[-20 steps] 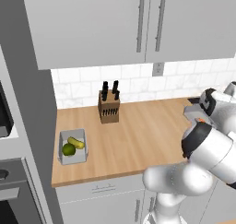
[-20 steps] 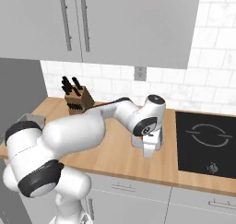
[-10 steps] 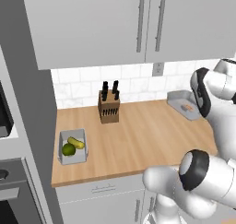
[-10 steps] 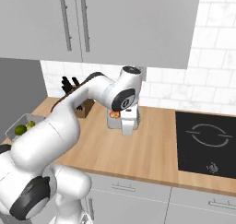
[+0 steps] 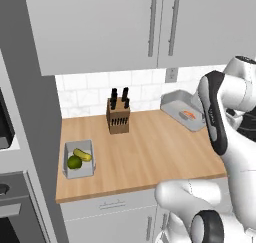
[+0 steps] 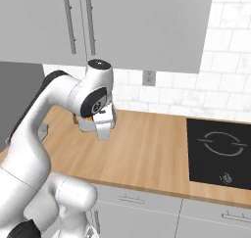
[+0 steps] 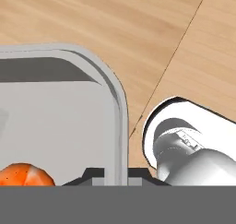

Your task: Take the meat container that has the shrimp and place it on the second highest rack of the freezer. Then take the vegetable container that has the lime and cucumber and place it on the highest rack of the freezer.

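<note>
The shrimp tray (image 7: 60, 126) is clamped at its rim by the gripper (image 7: 115, 174), lifted off the surface (image 5: 150, 152). Next, it must be carried to the freezer.

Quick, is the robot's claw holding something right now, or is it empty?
Gripper: shut on the rim of the shrimp container, which it holds lifted above the wooden counter.

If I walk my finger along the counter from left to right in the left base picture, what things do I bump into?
Vegetable container with the lime and cucumber → knife block → meat container with the shrimp, lifted off the counter.
</note>
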Motion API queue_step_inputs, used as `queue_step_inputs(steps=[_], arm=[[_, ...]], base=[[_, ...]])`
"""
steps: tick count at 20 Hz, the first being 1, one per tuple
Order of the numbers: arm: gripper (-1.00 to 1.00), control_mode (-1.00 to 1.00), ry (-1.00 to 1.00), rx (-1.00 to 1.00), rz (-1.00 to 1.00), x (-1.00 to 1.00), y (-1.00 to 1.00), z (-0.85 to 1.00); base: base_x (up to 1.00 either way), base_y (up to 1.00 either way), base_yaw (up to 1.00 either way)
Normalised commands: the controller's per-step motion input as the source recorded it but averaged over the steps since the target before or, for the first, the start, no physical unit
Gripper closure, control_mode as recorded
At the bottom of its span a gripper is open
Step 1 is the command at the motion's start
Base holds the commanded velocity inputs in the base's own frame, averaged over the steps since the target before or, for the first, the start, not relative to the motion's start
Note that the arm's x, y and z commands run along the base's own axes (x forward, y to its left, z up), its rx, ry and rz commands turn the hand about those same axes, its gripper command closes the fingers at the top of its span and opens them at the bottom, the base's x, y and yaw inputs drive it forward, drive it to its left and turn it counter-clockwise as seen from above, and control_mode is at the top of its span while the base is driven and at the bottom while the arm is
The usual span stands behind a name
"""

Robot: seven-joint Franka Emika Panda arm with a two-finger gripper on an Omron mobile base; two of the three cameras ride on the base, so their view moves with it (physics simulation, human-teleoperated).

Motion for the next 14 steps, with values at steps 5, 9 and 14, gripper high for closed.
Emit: queue_step_inputs(steps=[5, 9, 14], arm=[[1.00, -1.00, -0.11, -0.04, 0.14, -0.36, 0.79, 0.06], [1.00, -1.00, 0.00, 0.00, 0.12, -0.11, 0.45, 0.01], [1.00, 1.00, 0.00, 0.00, 0.05, -0.02, 0.16, 0.00]], base=[[0.00, 0.00, 0.00], [0.00, 0.00, 0.00], [-0.23, 0.16, 0.01]])
